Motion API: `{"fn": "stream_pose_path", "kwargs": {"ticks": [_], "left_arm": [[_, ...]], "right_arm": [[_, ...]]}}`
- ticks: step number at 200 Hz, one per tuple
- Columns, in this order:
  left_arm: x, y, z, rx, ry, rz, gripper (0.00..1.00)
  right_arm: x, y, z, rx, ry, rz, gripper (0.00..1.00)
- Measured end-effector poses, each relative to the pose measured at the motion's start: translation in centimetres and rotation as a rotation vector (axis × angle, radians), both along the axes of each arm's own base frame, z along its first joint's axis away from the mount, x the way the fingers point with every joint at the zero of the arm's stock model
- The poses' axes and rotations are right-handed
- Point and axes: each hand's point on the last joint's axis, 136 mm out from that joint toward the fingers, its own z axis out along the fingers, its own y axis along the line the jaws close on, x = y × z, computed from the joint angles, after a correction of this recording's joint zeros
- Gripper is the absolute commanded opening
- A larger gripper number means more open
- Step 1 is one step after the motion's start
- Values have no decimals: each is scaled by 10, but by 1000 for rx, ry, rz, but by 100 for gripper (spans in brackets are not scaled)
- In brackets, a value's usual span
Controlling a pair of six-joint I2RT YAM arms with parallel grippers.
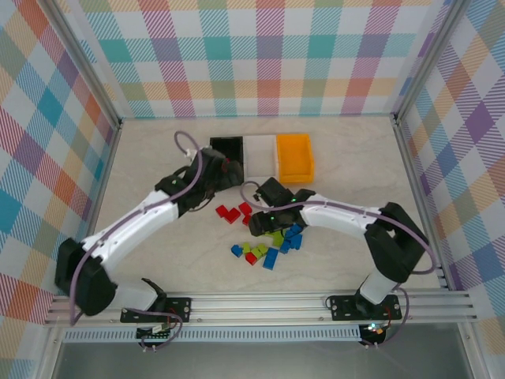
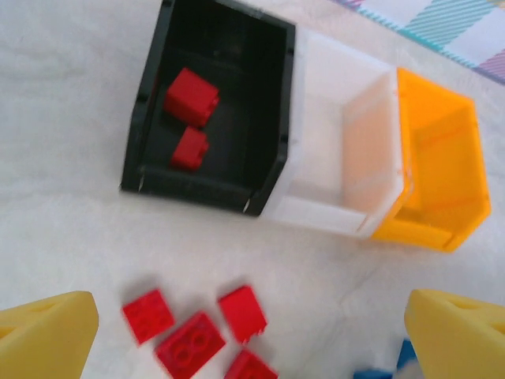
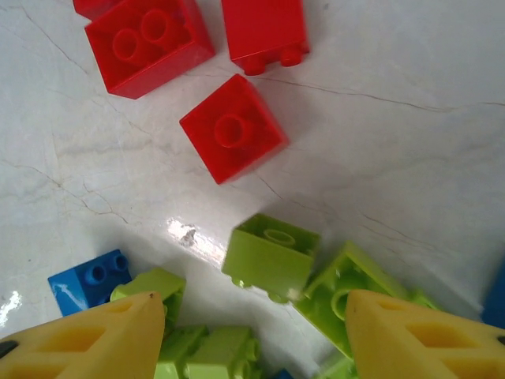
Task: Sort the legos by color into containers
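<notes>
Hovering by the black bin (image 2: 268, 170) with two red legos (image 2: 191, 96) inside, the left hand (image 2: 252, 332) was spread wide, empty. Meanwhile the right hand (image 3: 256, 339) gaped too, over a lime brick (image 3: 271, 254).

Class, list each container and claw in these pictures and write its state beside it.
Black rectangular plastic bin: open-topped, holding two red bricks.
White rectangular plastic bin: open-topped, empty.
Orange rectangular plastic bin: open-topped, empty.
Left claw: open, holding nothing.
Right claw: open, above lime green bricks.
</notes>
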Motion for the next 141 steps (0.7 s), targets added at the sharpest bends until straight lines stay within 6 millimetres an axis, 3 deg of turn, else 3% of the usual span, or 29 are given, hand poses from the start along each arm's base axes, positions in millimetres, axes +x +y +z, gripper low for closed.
{"fn": "stream_pose_path", "kwargs": {"ticks": [37,57,94,141], "left_arm": [[-47,31,-47,12,91,32,100],[-65,44,-62,9,117,50,100],[-76,52,-62,-18,102,66,100],[-75,55,-61,-9,95,76,100]], "right_arm": [[8,9,-10,-83,-37,13,57],[11,10,-15,-135,-61,12,57],[8,12,-30,-230,-83,30,56],[2,7,-44,-314,-87,56,43]]}}
